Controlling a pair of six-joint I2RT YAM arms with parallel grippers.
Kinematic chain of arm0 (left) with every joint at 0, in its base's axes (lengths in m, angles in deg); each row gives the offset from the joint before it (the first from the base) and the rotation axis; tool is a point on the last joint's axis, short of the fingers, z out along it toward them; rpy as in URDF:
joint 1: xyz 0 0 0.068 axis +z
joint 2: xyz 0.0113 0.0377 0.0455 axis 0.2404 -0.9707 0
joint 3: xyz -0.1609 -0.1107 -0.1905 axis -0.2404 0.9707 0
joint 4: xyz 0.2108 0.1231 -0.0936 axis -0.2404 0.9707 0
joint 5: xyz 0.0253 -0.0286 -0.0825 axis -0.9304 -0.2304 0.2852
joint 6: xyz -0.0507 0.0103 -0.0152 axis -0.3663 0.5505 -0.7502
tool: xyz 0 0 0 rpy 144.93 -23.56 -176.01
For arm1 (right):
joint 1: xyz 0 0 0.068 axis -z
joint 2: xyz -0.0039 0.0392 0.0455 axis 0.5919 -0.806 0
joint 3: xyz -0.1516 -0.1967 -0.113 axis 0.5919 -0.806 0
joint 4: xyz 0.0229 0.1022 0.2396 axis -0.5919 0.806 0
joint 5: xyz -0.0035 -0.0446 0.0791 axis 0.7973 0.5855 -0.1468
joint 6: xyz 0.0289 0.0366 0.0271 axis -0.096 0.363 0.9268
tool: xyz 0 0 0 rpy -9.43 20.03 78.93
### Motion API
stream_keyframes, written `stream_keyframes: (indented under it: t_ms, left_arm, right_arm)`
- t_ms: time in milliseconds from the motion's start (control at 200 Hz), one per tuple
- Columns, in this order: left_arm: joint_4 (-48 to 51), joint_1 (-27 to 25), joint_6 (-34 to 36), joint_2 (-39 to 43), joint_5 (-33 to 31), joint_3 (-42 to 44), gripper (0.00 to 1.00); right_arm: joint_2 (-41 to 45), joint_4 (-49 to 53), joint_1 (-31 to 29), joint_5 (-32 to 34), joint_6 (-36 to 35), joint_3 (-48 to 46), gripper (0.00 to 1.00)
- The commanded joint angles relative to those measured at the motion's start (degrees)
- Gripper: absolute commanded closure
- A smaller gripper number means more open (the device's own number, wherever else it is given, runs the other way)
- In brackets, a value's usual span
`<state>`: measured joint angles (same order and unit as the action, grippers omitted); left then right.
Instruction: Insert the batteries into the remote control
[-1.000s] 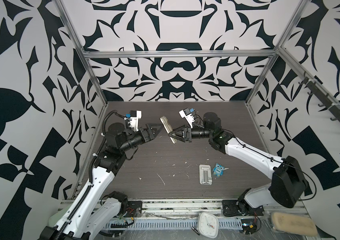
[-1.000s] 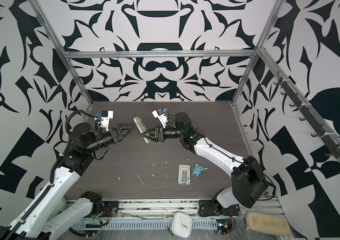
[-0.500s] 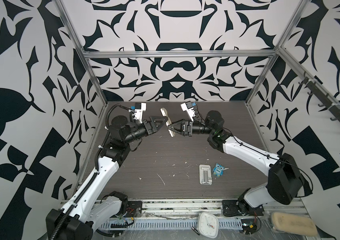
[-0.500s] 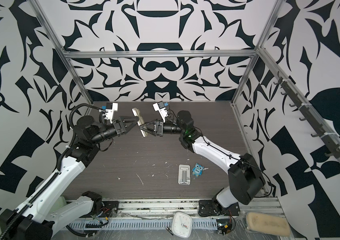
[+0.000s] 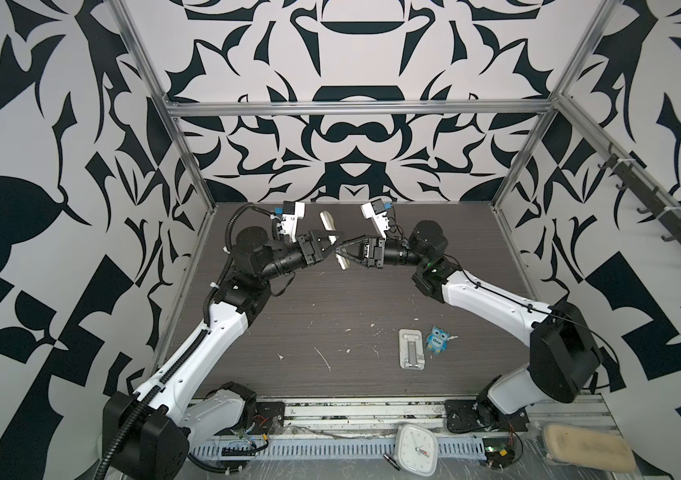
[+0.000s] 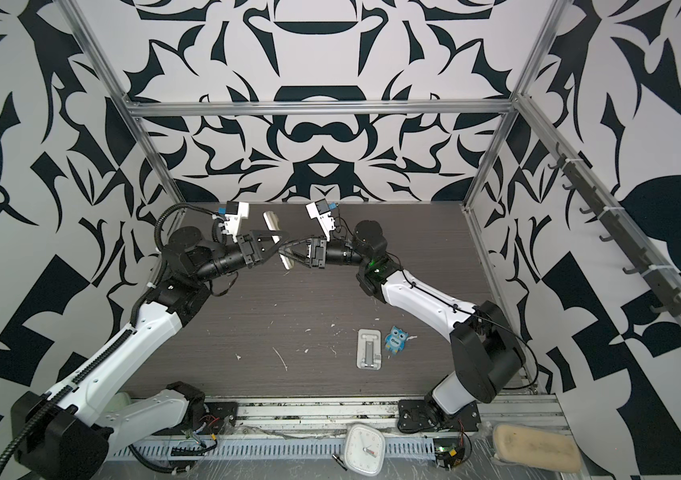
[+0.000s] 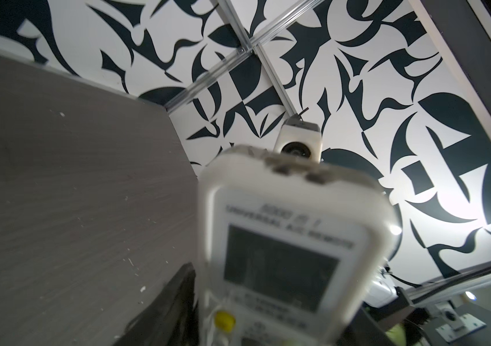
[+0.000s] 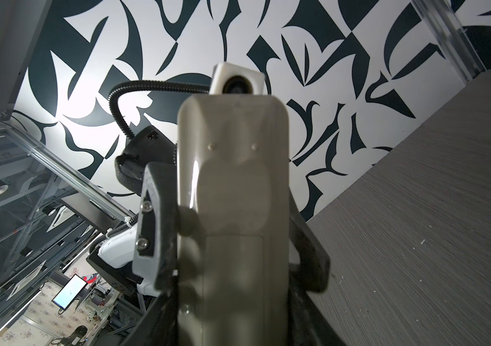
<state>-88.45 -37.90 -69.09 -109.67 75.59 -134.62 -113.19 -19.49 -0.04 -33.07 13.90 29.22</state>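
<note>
Top view here: remote control (image 5: 327, 220) is up in the air, upper middle of the frame, tilted. My right gripper (image 5: 342, 257) clamps its lower end, and my left gripper (image 5: 332, 244) is closing around its long edges.

The left gripper (image 5: 331, 244) has swung in and is closing around the remote control (image 5: 326, 220).

Both arms aloft, left pincer (image 5: 335, 244) and right pincer (image 5: 341, 253) tip to tip, the right clamped, the left still closing.
</note>
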Motion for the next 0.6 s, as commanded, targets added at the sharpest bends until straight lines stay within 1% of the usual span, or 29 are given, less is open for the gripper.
stream_keyframes:
  t_ms: [0, 95, 160, 190, 270, 375, 435, 520, 595]
  left_arm:
    - [-2.28, -0.35, -1.17, -0.17, 1.22, -2.2, 0.48]
    - [-2.11, -0.28, -1.11, -0.04, 0.95, -2.03, 0.6]
    - [-1.84, -0.29, -1.05, -0.02, 0.95, -1.99, 0.67]
    - [-1.74, -0.35, -0.97, -0.02, 0.87, -1.95, 0.7]
    - [-0.41, -0.34, -0.32, 0.33, 0.27, -2.24, 0.73]
    - [4.71, -0.34, 2.62, 1.41, -2.19, -3.08, 0.76]
    - [11.63, -0.36, 5.97, 2.08, -4.99, -4.88, 0.79]
    - [20.6, -0.33, 10.12, 2.59, -9.71, -7.11, 0.84]
    - [27.47, -0.29, 12.66, 2.84, -14.47, -8.53, 0.87]
  right_arm:
    - [0.64, -5.5, -0.08, -0.91, -0.88, 2.65, 0.98]
    - [0.64, -5.55, -0.05, -0.89, -0.88, 2.55, 0.97]
    - [0.64, -5.11, -0.05, -0.98, -1.18, 2.69, 0.93]
    - [0.62, -4.68, -0.09, -1.09, -1.5, 2.81, 0.9]
    - [1.11, -1.1, -0.06, -1.15, -3.67, 3.53, 0.73]
    - [3.01, 6.69, -0.05, -0.42, -8.84, 4.43, 0.59]
    - [4.37, 14.49, 0.03, 0.56, -13.16, 5.43, 0.51]
    - [6.17, 26.19, 0.5, 1.96, -20.24, 7.15, 0.48]
    - [8.0, 34.19, 1.23, 4.25, -25.67, 7.57, 0.38]
